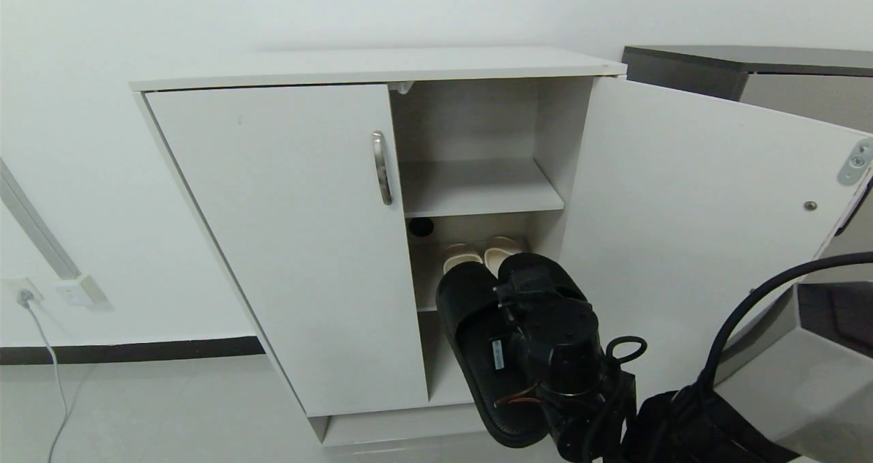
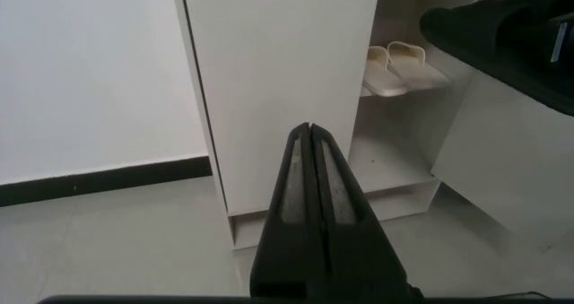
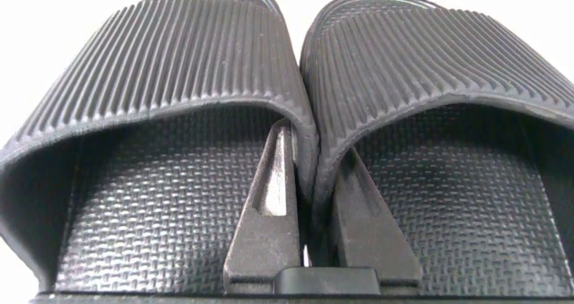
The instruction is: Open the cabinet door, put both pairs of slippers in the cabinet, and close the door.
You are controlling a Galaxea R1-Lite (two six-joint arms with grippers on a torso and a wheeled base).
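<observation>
Black slippers, pinched together at inner edges by the right tool, before the open cabinet door; beige pair inside cabinet; left tool clenched, empty.

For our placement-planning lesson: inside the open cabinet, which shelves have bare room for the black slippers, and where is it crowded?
Upper shelf: bare between the closed left door and the right wall. Bottom shelf: bare. Middle shelf: crowded, with the beige slippers side by side, a strip free beside the door. The black slippers in the right gripper hang before the opening.
</observation>
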